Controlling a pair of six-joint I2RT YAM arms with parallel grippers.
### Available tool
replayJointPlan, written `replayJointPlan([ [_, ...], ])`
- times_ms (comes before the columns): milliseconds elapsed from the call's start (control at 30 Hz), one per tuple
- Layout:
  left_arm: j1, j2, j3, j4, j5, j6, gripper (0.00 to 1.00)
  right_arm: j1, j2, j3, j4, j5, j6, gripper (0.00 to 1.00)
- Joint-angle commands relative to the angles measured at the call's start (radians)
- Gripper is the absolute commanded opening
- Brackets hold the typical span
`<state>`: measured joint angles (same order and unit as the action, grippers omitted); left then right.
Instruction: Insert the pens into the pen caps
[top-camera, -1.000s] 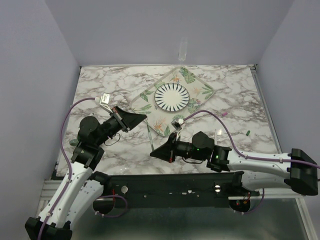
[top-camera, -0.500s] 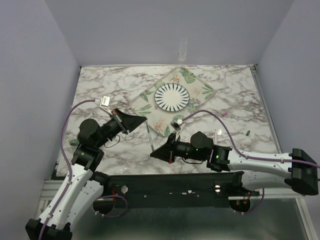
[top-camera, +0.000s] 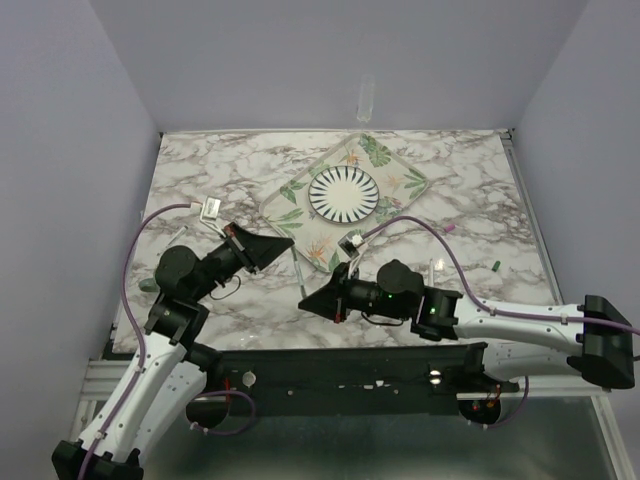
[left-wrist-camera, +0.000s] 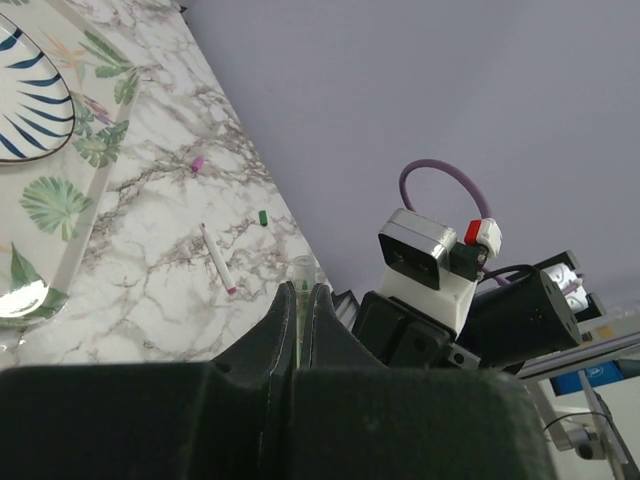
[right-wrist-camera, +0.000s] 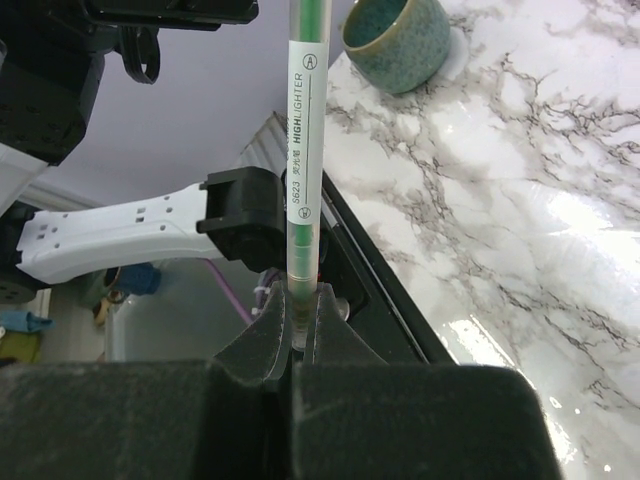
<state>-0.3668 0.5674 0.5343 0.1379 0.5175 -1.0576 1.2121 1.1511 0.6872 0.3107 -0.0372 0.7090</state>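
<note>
Right wrist view: right gripper clamps the bottom end of the green highlighter standing mid-frame, probably light, stiff and slick, so a mid-barrel pinch looks safer, while left gripper pinches a thin greenish piece, maybe its cap.

In the right wrist view, the green highlighter with a white printed label runs off the frame at 12 o'clock, so its far tip is unseen. Its near end is buried between the black fingers of the right gripper. The teal glazed cup is clipped at 12 o'clock. In the left wrist view, only the rim of the clear green-tinted pen cap clears the left gripper; the rest is hidden. The blue-striped round plate and leaf-print tray are cut at 9 o'clock. From above, a pink speck and a green speck at 3 o'clock are too small to identify.
</note>
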Motion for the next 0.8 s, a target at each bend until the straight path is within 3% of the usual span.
replayJointPlan([
  [0, -0.015, -0.006, -0.051, 0.037, 0.059, 0.008, 0.0, 0.003, -0.004, 0.055, 0.053, 0.118, -0.055, 0.01],
  [133, -0.017, -0.011, -0.063, 0.057, 0.076, 0.01, 0.0, 0.003, -0.013, 0.083, 0.045, 0.122, -0.118, 0.01],
  [167, -0.017, -0.012, -0.054, 0.057, 0.075, 0.011, 0.04, 0.003, -0.016, 0.081, 0.054, 0.108, -0.138, 0.01],
  [200, -0.015, -0.014, -0.05, 0.048, 0.073, 0.013, 0.11, 0.001, -0.017, 0.078, 0.062, 0.096, -0.163, 0.01],
  [233, -0.017, -0.017, -0.04, 0.045, 0.072, 0.018, 0.25, 0.003, -0.017, 0.075, 0.068, 0.079, -0.174, 0.01],
  [333, -0.017, -0.014, -0.008, 0.037, 0.073, 0.034, 0.44, 0.003, -0.021, 0.063, 0.077, 0.054, -0.2, 0.01],
  [433, -0.017, 0.0, 0.03, 0.023, 0.078, 0.05, 0.53, 0.003, -0.027, 0.055, 0.079, 0.043, -0.204, 0.01],
  [767, -0.017, 0.087, 0.145, -0.035, 0.105, 0.111, 0.64, 0.003, -0.05, 0.023, 0.084, 0.013, -0.191, 0.01],
])
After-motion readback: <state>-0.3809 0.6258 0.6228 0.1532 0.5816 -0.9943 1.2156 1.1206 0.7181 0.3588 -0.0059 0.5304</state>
